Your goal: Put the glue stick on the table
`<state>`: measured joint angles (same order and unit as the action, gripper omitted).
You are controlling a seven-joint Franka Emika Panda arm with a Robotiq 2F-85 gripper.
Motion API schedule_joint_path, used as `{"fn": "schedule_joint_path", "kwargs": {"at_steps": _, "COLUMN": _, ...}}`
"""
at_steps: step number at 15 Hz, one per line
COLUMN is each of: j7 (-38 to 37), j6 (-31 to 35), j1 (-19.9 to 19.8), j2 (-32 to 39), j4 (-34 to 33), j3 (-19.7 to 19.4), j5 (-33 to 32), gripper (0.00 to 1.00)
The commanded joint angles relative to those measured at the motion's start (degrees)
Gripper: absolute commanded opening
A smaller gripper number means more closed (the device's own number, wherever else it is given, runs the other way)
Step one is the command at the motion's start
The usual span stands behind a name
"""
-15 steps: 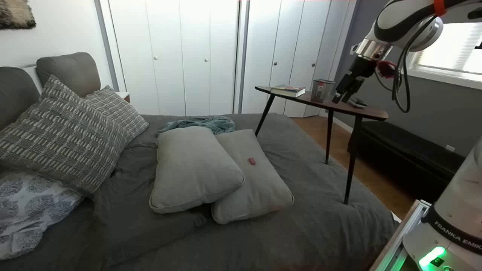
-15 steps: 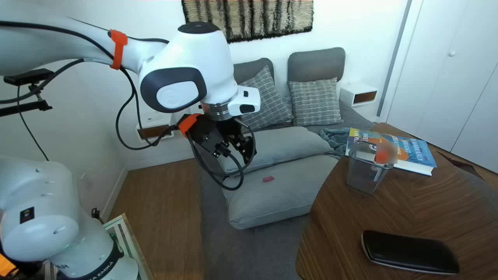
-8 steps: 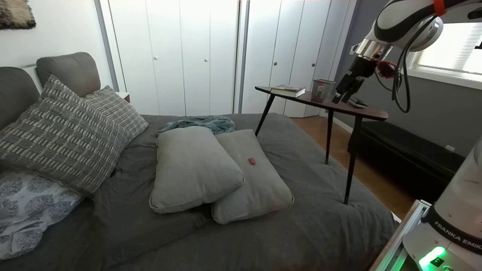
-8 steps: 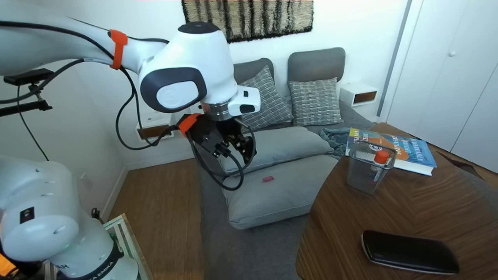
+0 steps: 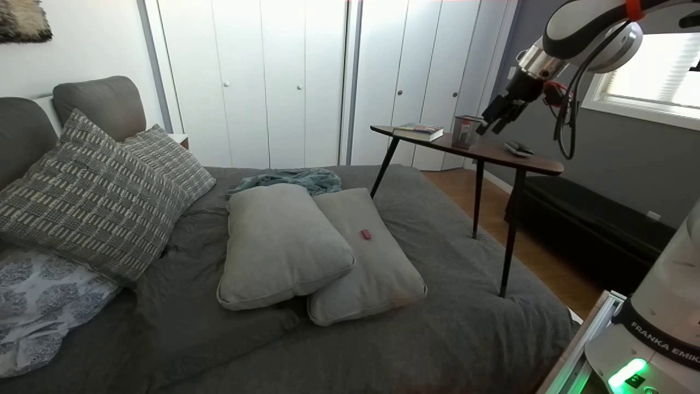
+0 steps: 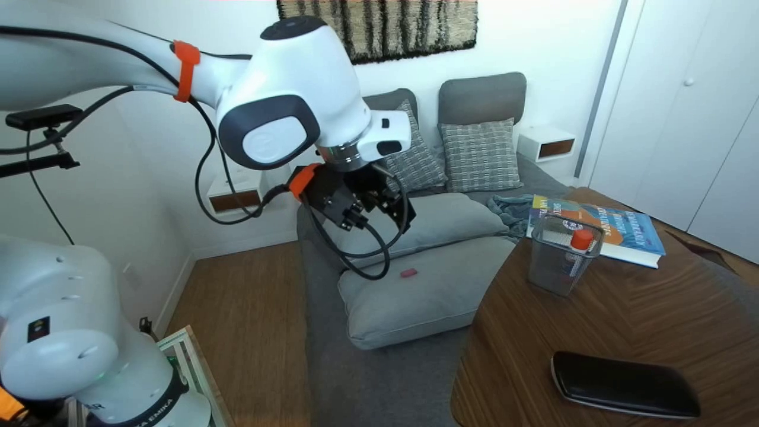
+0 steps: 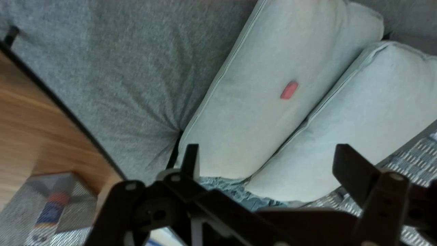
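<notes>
The small reddish block lies on a light grey pillow on the bed; it also shows in an exterior view (image 6: pixel 408 273) and in the wrist view (image 7: pixel 289 90). The dark brown table (image 6: pixel 628 323) stands beside the pillows, its thin top (image 5: pixel 495 155) raised on slender legs; its edge shows at the left of the wrist view (image 7: pixel 37 136). My gripper (image 5: pixel 489 130) is in the air near the table's clear container. In the wrist view its fingers (image 7: pixel 268 150) are wide apart with nothing between them, and the reddish block lies beyond them. In an exterior view its fingertips are partly hidden by cables.
On the table are a clear container (image 6: pixel 551 267) with a red-capped item inside, a book (image 6: pixel 622 228) and a black case (image 6: pixel 622 385). A second pillow (image 5: pixel 284 246) overlaps the one under the reddish block. A teal cloth (image 5: pixel 317 179) lies behind the pillows.
In the last half second my gripper has moved and tilted, up and left in one exterior view and right in another, with the cables swinging along. The glue stick has not moved.
</notes>
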<state>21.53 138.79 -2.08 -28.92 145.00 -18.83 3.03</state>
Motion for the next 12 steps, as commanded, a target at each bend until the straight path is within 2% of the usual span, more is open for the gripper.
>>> {"fn": "schedule_joint_path", "kwargs": {"at_steps": 1, "j7": -2.2, "j6": 5.0, "j1": -3.2, "j2": 4.4, "j4": -6.2, "j3": 0.5, "j5": -0.2, "gripper": 1.00}}
{"fn": "schedule_joint_path", "kwargs": {"at_steps": 3, "j7": -5.7, "j6": 6.2, "j1": -5.4, "j2": 7.5, "j4": -10.4, "j3": 0.7, "j5": -0.5, "gripper": 1.00}}
{"fn": "schedule_joint_path", "kwargs": {"at_steps": 10, "j7": -18.3, "j6": -0.9, "j1": -12.5, "j2": 21.4, "j4": -28.7, "j3": 0.0, "j5": -0.4, "gripper": 1.00}}
{"fn": "schedule_joint_path", "kwargs": {"at_steps": 11, "j7": -14.2, "j6": 2.3, "j1": -11.8, "j2": 16.2, "j4": -22.1, "j3": 0.3, "j5": -0.1, "gripper": 1.00}}
{"fn": "schedule_joint_path", "kwargs": {"at_steps": 12, "j7": -14.5, "j6": 2.0, "j1": -12.2, "j2": 17.6, "j4": -23.5, "j3": 0.3, "j5": -0.1, "gripper": 1.00}}
